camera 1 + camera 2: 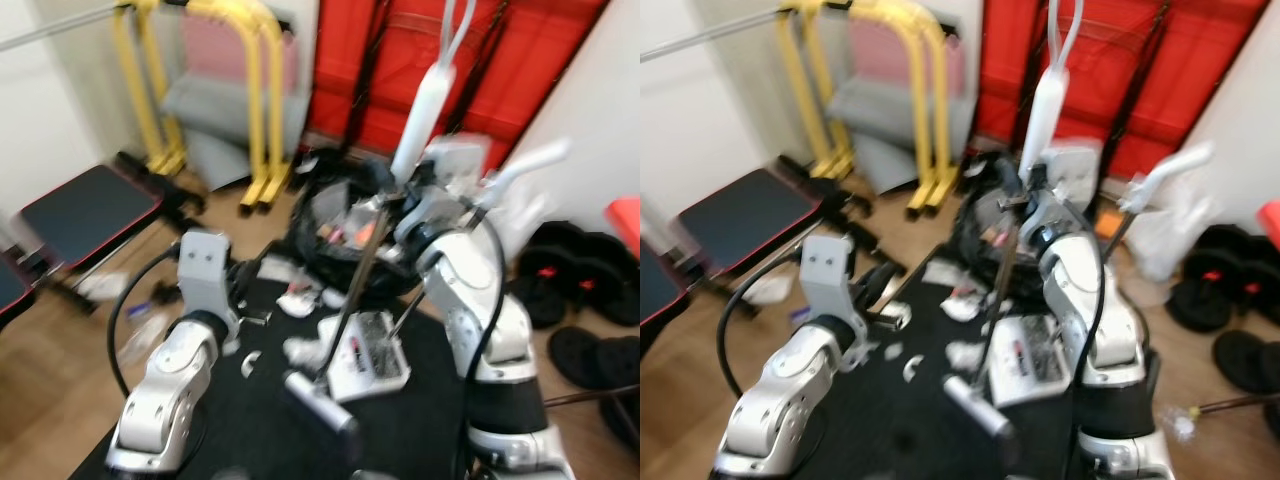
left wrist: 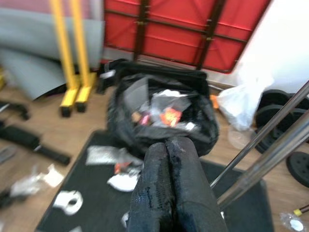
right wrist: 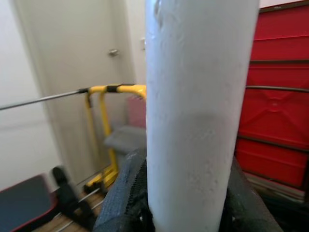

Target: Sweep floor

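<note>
Right hand (image 3: 188, 203) grips the broom handle (image 3: 198, 106), fingers clamped either side.

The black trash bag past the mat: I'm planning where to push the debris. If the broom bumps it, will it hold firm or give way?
Likely give way: the black trash bag looks like thin, crumpled film, its rim sagging open. Its contents look like light paper and wrappers, so it probably slides or folds rather than resisting. Scraps could spill.
</note>
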